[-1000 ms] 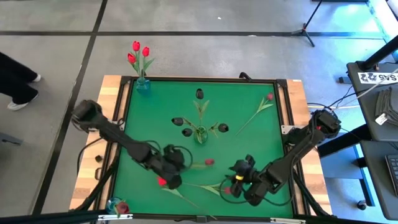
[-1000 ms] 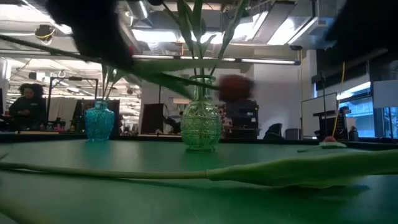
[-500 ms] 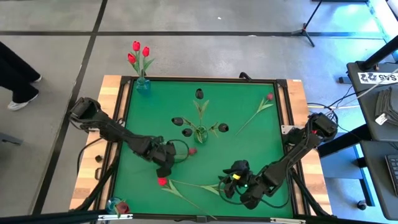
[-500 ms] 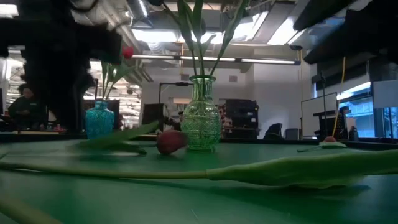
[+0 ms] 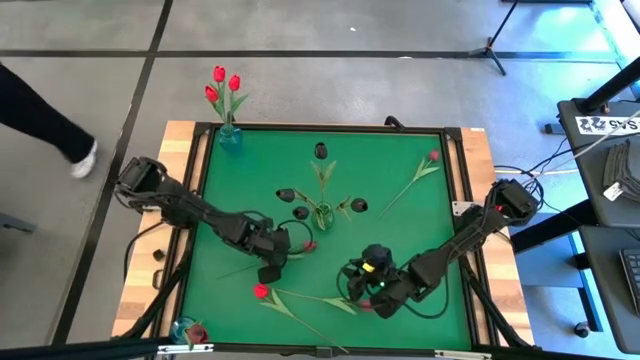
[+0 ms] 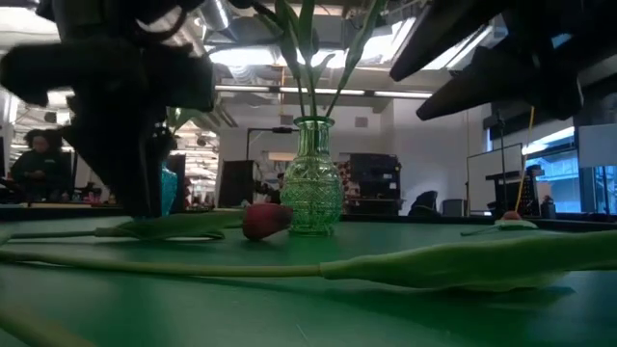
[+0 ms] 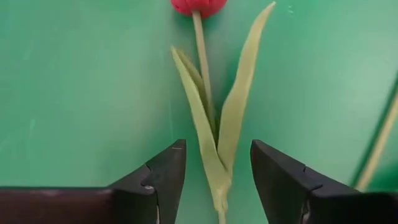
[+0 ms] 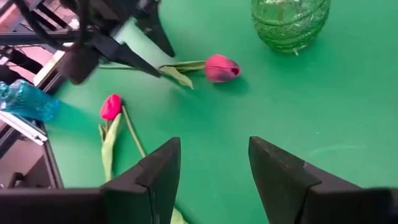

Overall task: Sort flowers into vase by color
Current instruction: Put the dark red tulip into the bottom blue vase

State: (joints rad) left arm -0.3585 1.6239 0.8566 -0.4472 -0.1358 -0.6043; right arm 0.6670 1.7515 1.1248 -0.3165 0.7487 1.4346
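Red tulips [image 5: 262, 291] lie flat on the green mat, others stand upright in vases [image 5: 322, 215]

Robotics lab or open workshop hall: green table [image 5: 400, 215] on grey concrete floor, tripod foot [image 5: 492, 48], cable bundles [image 5: 610, 170] beside rig, ceiling strip lights [image 6: 241, 58], equipment racks [image 6: 371, 183] (person [image 6: 37, 164] in background).

Table [image 5: 440, 210] w/ green mat, wood edges. On mat: green vase [image 5: 322, 215] mid, blue vase [image 5: 230, 138] at far left corner, 1 red tulip [image 5: 309, 244] lying near green vase, 2 [image 5: 262, 291] nearer front edge, 1 [image 5: 433, 156] by right side.
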